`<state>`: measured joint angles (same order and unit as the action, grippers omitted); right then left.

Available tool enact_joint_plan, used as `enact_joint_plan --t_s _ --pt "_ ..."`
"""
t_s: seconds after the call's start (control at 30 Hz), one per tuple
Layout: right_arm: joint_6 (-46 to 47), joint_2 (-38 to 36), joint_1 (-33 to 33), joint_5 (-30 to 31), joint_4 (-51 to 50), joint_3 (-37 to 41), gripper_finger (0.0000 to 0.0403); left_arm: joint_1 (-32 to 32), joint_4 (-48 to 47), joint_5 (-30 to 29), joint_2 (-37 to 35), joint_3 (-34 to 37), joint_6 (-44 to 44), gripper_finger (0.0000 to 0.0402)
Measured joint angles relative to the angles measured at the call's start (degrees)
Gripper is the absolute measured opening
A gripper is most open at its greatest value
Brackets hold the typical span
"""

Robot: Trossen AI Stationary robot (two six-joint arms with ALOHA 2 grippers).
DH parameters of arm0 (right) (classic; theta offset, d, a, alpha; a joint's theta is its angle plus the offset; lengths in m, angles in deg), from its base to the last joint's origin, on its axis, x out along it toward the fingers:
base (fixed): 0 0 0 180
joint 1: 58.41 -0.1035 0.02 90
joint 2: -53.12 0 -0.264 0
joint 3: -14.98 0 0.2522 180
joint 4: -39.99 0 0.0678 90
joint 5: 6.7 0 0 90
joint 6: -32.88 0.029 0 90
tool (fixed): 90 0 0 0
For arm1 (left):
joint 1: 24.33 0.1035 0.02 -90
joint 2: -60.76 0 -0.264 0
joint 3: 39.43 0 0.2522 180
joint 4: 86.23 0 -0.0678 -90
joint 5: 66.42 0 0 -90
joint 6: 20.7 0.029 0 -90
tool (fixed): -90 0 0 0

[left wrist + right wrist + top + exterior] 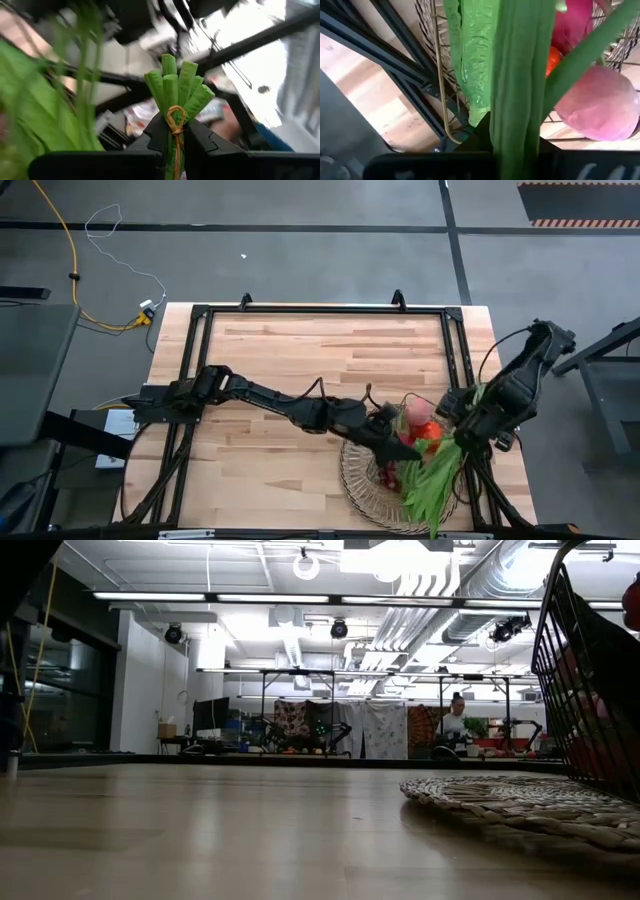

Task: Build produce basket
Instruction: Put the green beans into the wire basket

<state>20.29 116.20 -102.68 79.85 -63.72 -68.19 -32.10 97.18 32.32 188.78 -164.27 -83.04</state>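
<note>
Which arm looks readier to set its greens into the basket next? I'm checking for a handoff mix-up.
Probably the right. The left gripper is shut on a tied green bean bunch but is held sideways over the basket. The right gripper, shut on long green stalks, points down at the basket's outer edge.

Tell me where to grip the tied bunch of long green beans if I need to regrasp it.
Grip the tied bunch of long green beans at the tan twine knot, where it is narrowest and the stalks are bound together. Come side-on, fingers across the stalks, as the left gripper does now. Above the knot the cut ends fan apart and would likely splay.
</note>
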Motion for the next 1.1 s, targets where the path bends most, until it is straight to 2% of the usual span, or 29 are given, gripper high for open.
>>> enact_joint_plan --t_s 0.07,0.2,0.4,0.5,0.67,0.8,0.97,1.1 --pt "0.57 1.17 -1.8 1.0 -0.22 0.0 0.0 0.42 -0.13 -2.24 0.7 -0.1 -0.71 0.0021" --pt "0.12 3.86 -3.58 4.19 -0.2 0.55 0.0 1.09 -0.61 -2.3 3.23 -0.06 -4.18 0.0021" --pt "-2.76 7.25 -3.8 6.93 -0.06 0.59 0.0 0.32 0.2 2.93 5.72 -0.01 -8.42 0.0021" --pt "-2.84 8.03 -3.8 7.39 -0.03 0.61 0.0 -0.32 -2.97 3.44 5.75 -0.07 -8.09 0.0021" --pt "-2.41 8.25 -3.78 7.47 0.06 0.66 0.0 -0.12 -9.37 0.58 6.23 0.05 -7.61 0.0021" --pt "-0.35 8.23 -3.78 7.52 0.21 0.66 0.0 0.62 -10.76 2.83 5.94 0.01 -4.97 0.0025" --pt "2.25 8.24 -3.78 7.52 0.44 0.66 0.0 1.14 -13.0 4.4 5.99 0.01 -0.63 0.0049" --pt "2.59 8.23 -3.78 7.55 0.44 0.66 0.0 1.94 -13.94 5.67 5.99 0.01 2.27 0.0089"
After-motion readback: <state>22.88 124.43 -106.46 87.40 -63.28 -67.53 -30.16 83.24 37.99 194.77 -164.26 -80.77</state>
